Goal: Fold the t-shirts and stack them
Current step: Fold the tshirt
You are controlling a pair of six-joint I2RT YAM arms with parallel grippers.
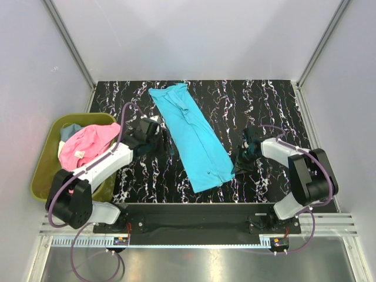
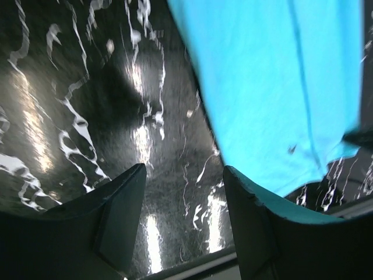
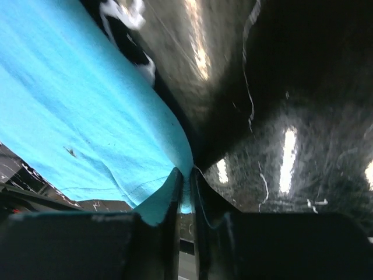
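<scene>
the turquoise t-shirt [image 1: 191, 138] lies on the black marbled table [image 1: 264, 106] as a long narrow strip. it runs diagonally from the upper centre of the top view to the lower centre. the pink t-shirt [image 1: 88, 144] and a grey-blue one [image 1: 70, 130] are heaped in the olive bin [image 1: 44, 170] at the left edge.

right gripper [image 3: 187, 175]: fingers pressed together, with the hem of the turquoise cloth [image 3: 70, 116] caught between them at the strip's lower right corner. the bite appears shallow, at the very edge of the fabric.

left gripper [image 2: 183, 175]: fingers apart and holding nothing. it sits over bare table just beside the strip's left edge, with the cloth [image 2: 274, 87] in the upper right of its wrist view.

probable faults from this state:
- hem slips out during a lift. cause: thin grip at the edge only.
- strip twists or drags. cause: one corner is held while the opposite edge is free.
- lengthwise fold opens. cause: only one layer caught; the number of layers held cannot be determined.
- left fingers close on table instead of cloth. cause: they are offset from the edge.
</scene>
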